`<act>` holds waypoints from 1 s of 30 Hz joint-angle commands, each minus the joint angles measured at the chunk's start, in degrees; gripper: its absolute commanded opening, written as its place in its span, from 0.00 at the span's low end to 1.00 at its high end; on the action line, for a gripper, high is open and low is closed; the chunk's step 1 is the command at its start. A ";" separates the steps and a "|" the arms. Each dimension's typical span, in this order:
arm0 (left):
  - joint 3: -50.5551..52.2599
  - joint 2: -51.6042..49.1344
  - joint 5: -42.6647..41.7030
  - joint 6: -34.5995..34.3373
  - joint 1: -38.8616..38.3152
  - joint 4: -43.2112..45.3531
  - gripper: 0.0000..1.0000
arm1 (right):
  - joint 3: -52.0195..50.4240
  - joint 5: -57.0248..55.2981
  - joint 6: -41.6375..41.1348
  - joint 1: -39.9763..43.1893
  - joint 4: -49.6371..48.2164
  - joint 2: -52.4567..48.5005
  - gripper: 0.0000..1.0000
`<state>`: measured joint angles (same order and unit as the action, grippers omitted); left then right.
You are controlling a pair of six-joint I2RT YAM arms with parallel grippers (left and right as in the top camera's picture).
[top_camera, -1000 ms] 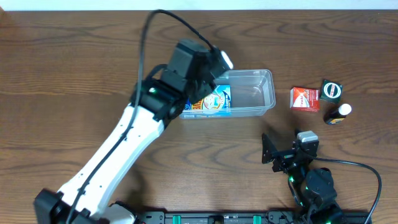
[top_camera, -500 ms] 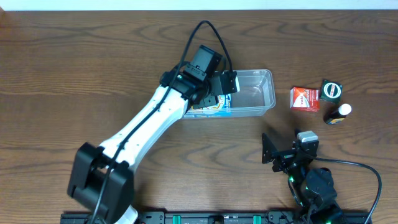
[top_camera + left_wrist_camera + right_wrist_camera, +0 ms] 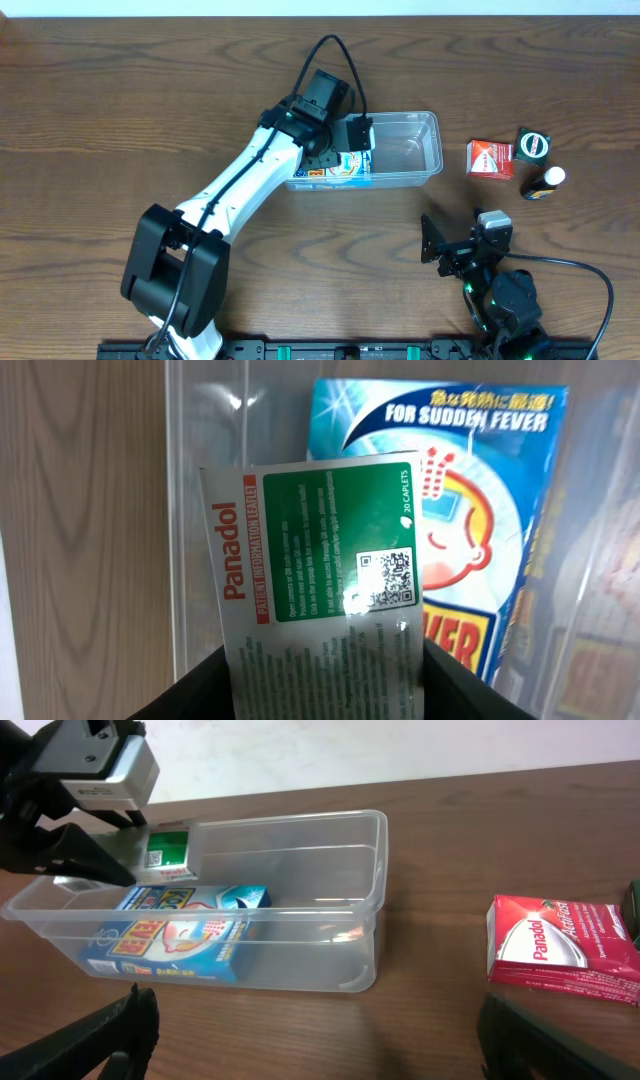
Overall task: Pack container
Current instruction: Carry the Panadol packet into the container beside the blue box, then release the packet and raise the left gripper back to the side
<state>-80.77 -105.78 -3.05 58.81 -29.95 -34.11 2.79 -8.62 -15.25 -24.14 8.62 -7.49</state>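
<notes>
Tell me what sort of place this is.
Likely a robot lab bench: a white robot arm over a wooden table, with a clear container and a red Panadol box.

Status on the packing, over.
Left gripper shut on green Panadol box, over the container. Right gripper open, parked. Blue fever box inside; red Panadol box outside on table.

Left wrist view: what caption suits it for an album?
Left gripper holding a green Panadol box over the clear container, a blue fever box inside.
</notes>
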 commanded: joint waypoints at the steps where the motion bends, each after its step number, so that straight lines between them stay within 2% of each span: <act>1: -0.11 -1.70 -1.09 0.96 0.15 -0.09 0.53 | -0.24 -0.17 0.74 -0.26 -0.04 0.09 0.99; 13: -0.11 -5.35 -1.03 0.94 0.63 -0.28 0.54 | -0.22 -0.17 0.74 -0.26 -0.04 0.09 0.99; 19: -0.07 -5.49 -0.50 0.94 1.27 -0.31 0.74 | -0.24 -0.17 0.74 -0.26 -0.04 0.09 0.99; 24: -0.09 -5.31 0.07 0.90 1.99 -0.31 0.86 | -0.22 -0.17 0.74 -0.26 -0.04 0.09 0.99; 30: -0.13 -2.93 0.02 0.24 1.86 0.17 0.89 | -0.24 -0.17 0.74 -0.26 -0.04 0.09 0.99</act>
<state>-80.77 -110.67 -3.03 59.81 -28.18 -34.15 2.79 -8.62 -15.25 -24.14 8.62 -7.49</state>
